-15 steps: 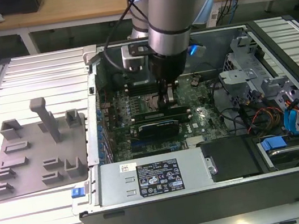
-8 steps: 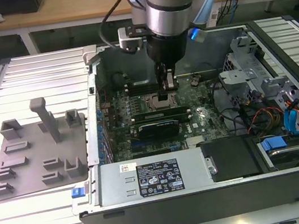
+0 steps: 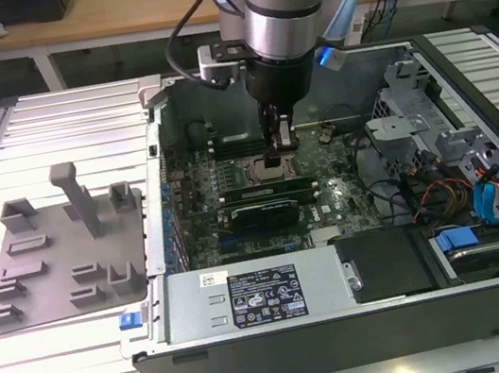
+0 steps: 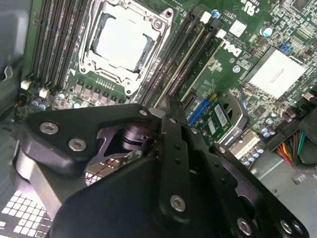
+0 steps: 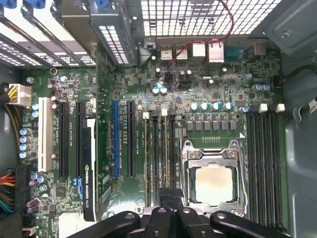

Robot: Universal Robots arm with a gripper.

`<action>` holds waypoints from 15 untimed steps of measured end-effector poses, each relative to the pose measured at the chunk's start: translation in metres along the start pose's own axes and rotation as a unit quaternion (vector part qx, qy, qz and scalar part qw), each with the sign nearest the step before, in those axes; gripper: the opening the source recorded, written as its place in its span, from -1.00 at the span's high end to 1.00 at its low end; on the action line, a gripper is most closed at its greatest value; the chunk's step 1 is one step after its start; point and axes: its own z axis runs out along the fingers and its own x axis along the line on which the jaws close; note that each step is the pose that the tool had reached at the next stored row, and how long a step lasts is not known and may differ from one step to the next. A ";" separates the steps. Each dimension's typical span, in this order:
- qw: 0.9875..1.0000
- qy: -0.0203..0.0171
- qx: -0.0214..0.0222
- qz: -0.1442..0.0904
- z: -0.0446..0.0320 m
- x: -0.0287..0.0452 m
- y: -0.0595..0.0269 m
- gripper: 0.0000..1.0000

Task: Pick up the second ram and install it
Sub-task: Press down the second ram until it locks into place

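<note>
The motherboard [image 5: 124, 64] was green with black slots. The claw [image 4: 163, 106] was black. The stand [image 3: 64, 251] was grey. The table [image 3: 69, 370] had white stripes.

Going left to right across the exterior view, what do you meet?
Grey fixture tray → gripper over the motherboard in the open computer case → drive bay with coloured cables.

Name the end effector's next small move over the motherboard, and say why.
Probably a short, straight press down: the end effector hangs right over the memory slots beside the processor socket, in line with one slot. Whether a ram sits seated under it I cannot tell.
</note>
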 end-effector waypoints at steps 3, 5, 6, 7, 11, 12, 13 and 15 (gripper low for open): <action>1.000 0.002 -0.001 0.000 0.0027 -0.0006 -0.0217 0.84; 1.000 0.002 -0.002 0.000 0.0065 -0.0008 -0.0342 0.84; 1.000 0.002 -0.002 0.000 0.0081 -0.0008 -0.0384 0.84; 1.000 0.002 -0.002 0.000 0.0102 -0.0010 -0.0425 0.84; 1.000 0.002 -0.002 0.000 0.0185 -0.0012 -0.0484 0.84; 1.000 0.002 -0.002 0.000 0.0207 -0.0012 -0.0492 0.84; 1.000 0.002 -0.002 0.000 0.0227 -0.0013 -0.0498 0.84; 1.000 0.002 -0.002 0.000 0.0267 -0.0012 -0.0501 0.84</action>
